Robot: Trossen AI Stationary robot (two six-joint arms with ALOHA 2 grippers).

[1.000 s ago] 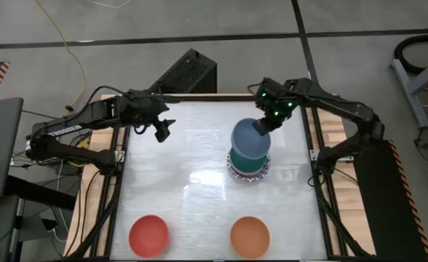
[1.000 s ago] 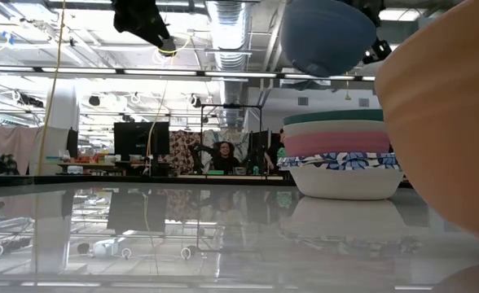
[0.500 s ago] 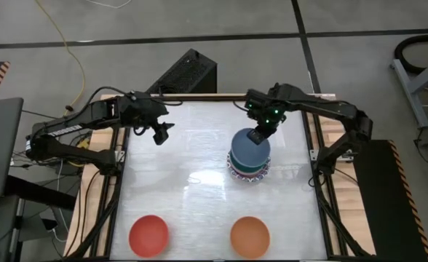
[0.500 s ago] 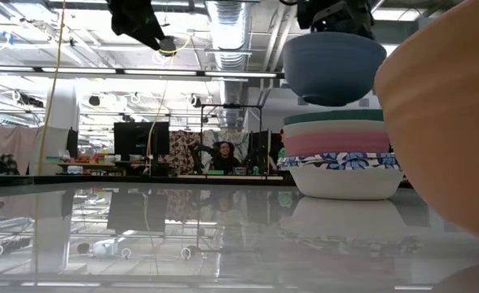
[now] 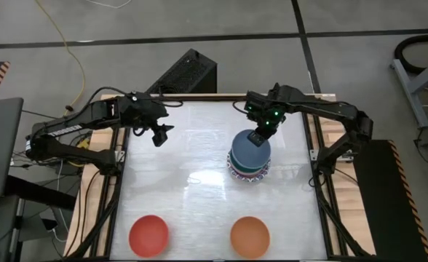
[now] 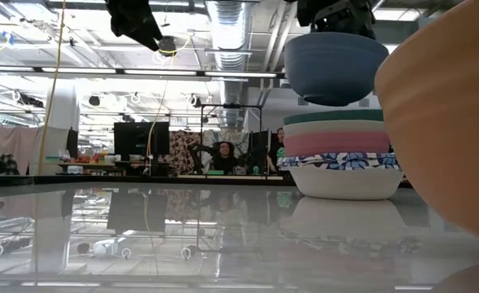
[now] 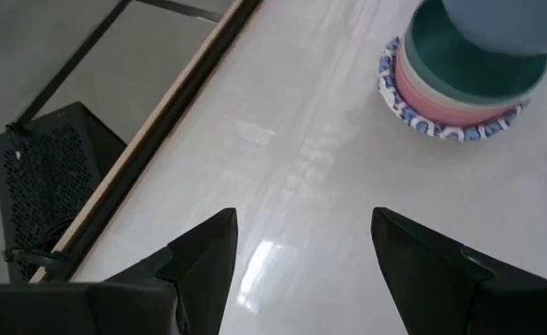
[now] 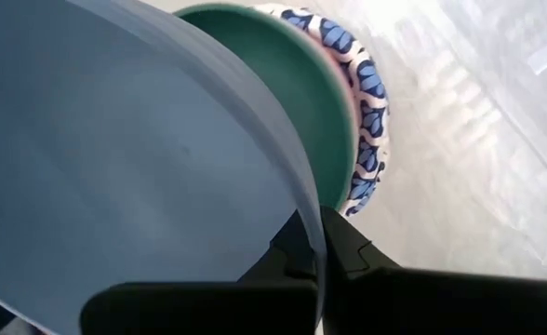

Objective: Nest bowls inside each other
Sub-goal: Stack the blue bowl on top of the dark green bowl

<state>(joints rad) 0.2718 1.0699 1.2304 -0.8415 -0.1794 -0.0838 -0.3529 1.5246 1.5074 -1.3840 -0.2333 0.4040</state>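
The right gripper point(image 5: 256, 136) has its fingers point(image 8: 297, 244) pinched on the rim of a plain blue round bowl point(image 6: 335, 67), which hangs just above the stack of nested bowls point(image 6: 343, 155) (green on top, pink below, blue-patterned white at the bottom). The left gripper point(image 5: 160, 134) hovers with fingers spread and empty over the glossy white counter point(image 5: 192, 211). A red bowl point(image 5: 149, 235) and an orange bowl point(image 5: 250, 236) sit near the front edge.

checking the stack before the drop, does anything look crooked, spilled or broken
Nothing stands out. The stack sits level and tidy, and the blue bowl hangs level above it, gripped by the rim in the right pincer. The red bowl and orange bowl sit upright at the near edge.
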